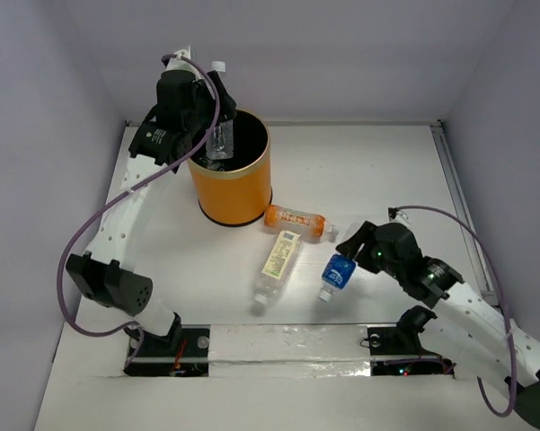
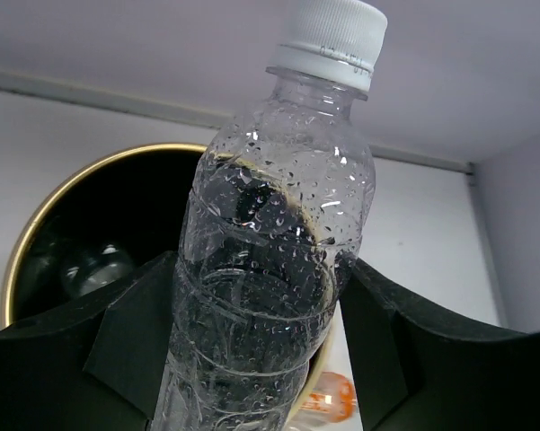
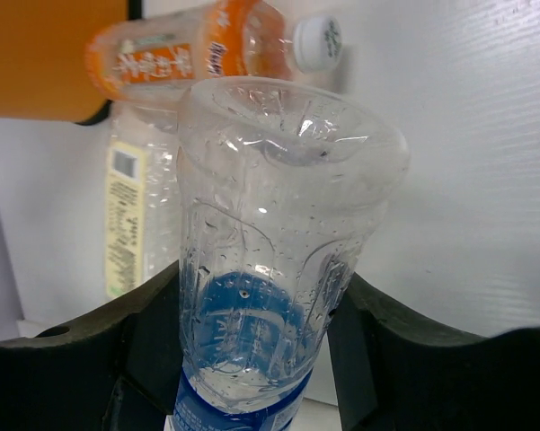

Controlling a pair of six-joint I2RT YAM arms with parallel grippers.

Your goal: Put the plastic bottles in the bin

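Observation:
The orange bin (image 1: 243, 193) stands at the back left; its gold rim also shows in the left wrist view (image 2: 45, 211). My left gripper (image 1: 217, 126) is shut on a clear unlabelled bottle (image 2: 270, 242) with a white cap, held upright over the bin's back-left rim. Another clear bottle (image 2: 94, 268) lies inside the bin. My right gripper (image 1: 349, 250) is shut on a blue-label bottle (image 1: 337, 274), which also shows in the right wrist view (image 3: 270, 224), low over the table. An orange bottle (image 1: 296, 220) and a pale-yellow-label bottle (image 1: 278, 259) lie between the bin and my right gripper.
White walls close in the table on the left, back and right. A metal rail (image 1: 463, 206) runs along the right edge. A taped strip (image 1: 287, 346) lies by the arm bases at the front.

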